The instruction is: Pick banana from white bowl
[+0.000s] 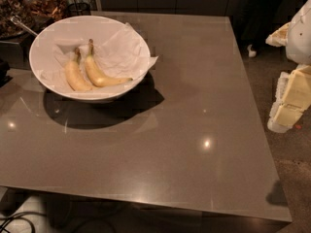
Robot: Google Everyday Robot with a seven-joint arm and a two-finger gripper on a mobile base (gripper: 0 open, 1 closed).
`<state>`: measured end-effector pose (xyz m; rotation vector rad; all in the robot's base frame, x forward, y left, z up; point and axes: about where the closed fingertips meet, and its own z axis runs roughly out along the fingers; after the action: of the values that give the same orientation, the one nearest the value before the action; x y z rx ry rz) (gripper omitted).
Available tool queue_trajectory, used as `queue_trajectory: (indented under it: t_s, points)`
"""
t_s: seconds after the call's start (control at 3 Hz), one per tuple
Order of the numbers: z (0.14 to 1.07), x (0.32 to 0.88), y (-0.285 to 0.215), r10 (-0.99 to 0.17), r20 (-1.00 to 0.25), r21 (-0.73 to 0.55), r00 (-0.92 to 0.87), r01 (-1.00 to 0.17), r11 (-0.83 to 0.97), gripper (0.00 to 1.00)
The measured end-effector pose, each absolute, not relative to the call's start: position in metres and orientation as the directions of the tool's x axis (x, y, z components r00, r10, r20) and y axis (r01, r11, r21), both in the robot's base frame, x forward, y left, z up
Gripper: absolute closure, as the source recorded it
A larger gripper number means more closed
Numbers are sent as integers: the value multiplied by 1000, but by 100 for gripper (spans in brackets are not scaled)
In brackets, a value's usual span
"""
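Observation:
The white bowl (pixel 43 42) stands at the far left of the brown table, lined with white paper. Two yellow bananas lie in it side by side. The banana (pixel 99 75) is the longer, curved one on the right, with its stem pointing away and its dark tip pointing right. A shorter, plumper banana (pixel 76 76) lies just to its left. My gripper (pixel 286 113) hangs at the lower end of the white and cream arm at the right edge of the view. It is beyond the table's right side, far from the bowl, and holds nothing that I can see.
Glass jars of brown food (pixel 14 6) stand behind the bowl at the far left. The brown tabletop (pixel 194 120) stretches from the bowl to the right and near edges. Floor lies to the right.

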<state>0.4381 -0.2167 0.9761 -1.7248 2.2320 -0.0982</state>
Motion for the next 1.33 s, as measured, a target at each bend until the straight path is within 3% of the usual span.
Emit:
queue_trajectory:
  t_s: [0.67, 1.33]
  points:
    - [974, 447, -197, -946, -197, -211, -256, -932, 296, 0]
    - [977, 465, -141, -965, -118, -182, -234, -950, 253, 0]
